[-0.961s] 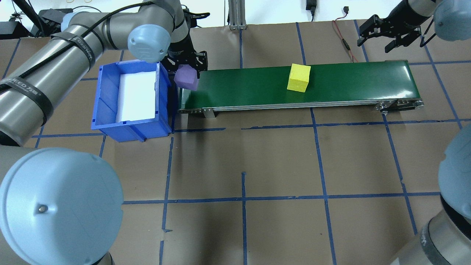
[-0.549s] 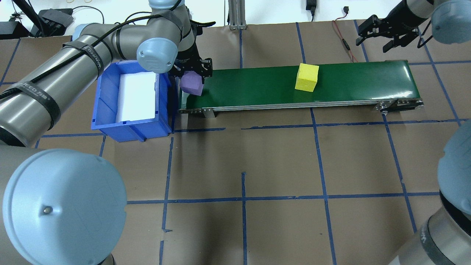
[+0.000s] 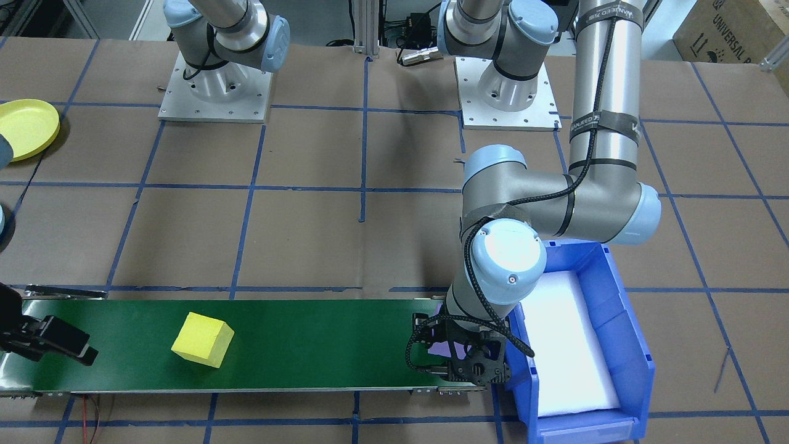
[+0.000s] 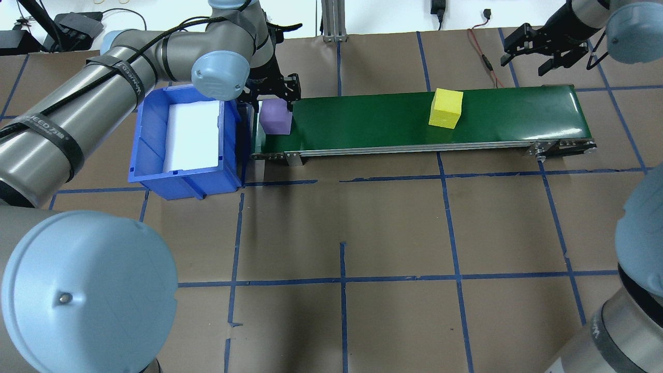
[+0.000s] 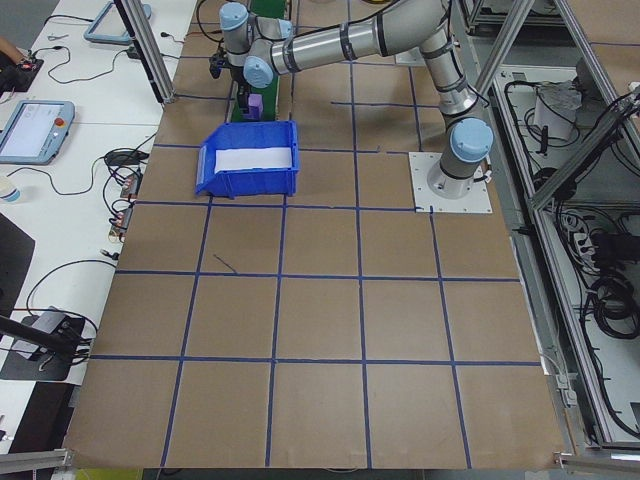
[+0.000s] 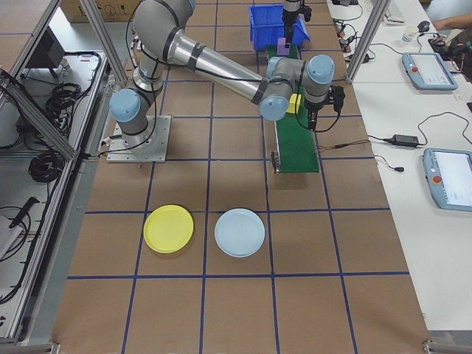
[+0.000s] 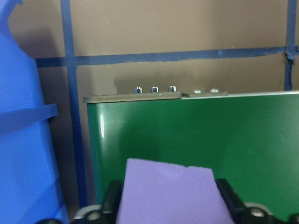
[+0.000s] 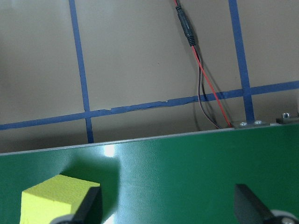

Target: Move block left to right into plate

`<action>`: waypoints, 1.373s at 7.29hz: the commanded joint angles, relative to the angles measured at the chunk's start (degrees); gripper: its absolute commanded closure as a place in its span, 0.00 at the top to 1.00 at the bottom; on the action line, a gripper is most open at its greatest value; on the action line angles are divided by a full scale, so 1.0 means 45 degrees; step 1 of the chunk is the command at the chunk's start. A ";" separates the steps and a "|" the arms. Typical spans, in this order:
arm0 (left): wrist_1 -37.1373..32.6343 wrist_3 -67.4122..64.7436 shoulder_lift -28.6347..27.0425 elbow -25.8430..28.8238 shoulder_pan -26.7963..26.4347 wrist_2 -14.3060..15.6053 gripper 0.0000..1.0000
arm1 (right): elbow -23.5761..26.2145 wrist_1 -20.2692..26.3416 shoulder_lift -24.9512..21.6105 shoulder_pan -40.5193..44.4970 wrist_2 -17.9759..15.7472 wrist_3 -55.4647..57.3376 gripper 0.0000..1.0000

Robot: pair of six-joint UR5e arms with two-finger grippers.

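On the green conveyor belt (image 4: 414,119), at its end next to the blue bin (image 4: 184,142), there's a purple block (image 4: 275,116) sitting right between the fingers of the left gripper (image 4: 273,93). The left wrist camera shows it best: the purple block (image 7: 170,193) fills the bottom of the shot with a black finger (image 7: 112,200) on each side, so the jaws bracket it narrowly, but I can't tell if they're actually squeezing it or have just let go. In the front-facing view the block is mostly hidden behind the gripper (image 3: 459,361), only a sliver of purple showing.

The yellow block (image 4: 445,108) is further down the belt, toward 3 o'clock from the purple one in the overhead view. The right gripper (image 4: 538,49) hangs off the far edge of the belt, around 2 o'clock from the yellow block and well apart from it, jaws spread wide and empty. In the right wrist view the yellow block (image 8: 58,198) sits down at 7 o'clock, just beside one fingertip (image 8: 86,207) rather than between the two.

The yellow plate (image 6: 168,228) doesn't show in the overhead at all. The right-side view has it on the table next to a pale blue plate (image 6: 239,233), both well away from the belt. The front-facing view catches most of the yellow plate at 9 o'clock.
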 commanded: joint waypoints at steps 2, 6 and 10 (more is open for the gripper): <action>-0.1899 -0.0040 0.2391 0.0179 -0.0275 -0.0074 1.00 | 0.0169 0.0000 0.0026 -0.0001 -0.0014 -0.0038 1.00; -0.3552 0.0718 0.6220 -0.2777 0.0481 0.0141 1.00 | 0.0247 0.0000 0.0007 -0.0001 0.0025 0.0001 1.00; -0.3555 0.1290 0.7735 -0.3649 0.1541 0.0005 1.00 | 0.0228 0.0000 0.0026 -0.0001 0.0025 0.0059 1.00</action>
